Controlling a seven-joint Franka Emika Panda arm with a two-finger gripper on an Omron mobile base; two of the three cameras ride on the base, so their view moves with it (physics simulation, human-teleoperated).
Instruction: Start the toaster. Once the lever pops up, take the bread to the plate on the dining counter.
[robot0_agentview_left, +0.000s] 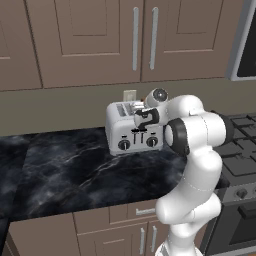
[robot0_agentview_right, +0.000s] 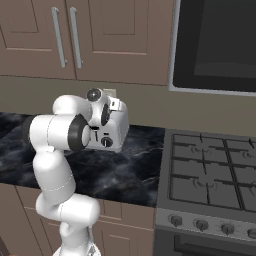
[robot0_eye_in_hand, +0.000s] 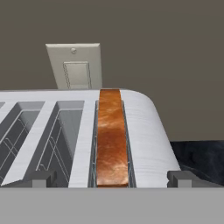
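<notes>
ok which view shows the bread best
The hand view: the bread sits in the toaster's rightmost slot, its brown crust plain from above. In both base views the arm hides that slot, so the bread can't be made out.

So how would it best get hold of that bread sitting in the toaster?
By its top crust, coming straight down from above. The bread stands on edge in the end slot of the toaster, so only that narrow brown strip shows; the open tool would pinch across its two flat faces.

Arm (robot0_agentview_left: 192, 150) bent forward, claw (robot0_eye_in_hand: 112, 179) spread wide, empty
</notes>
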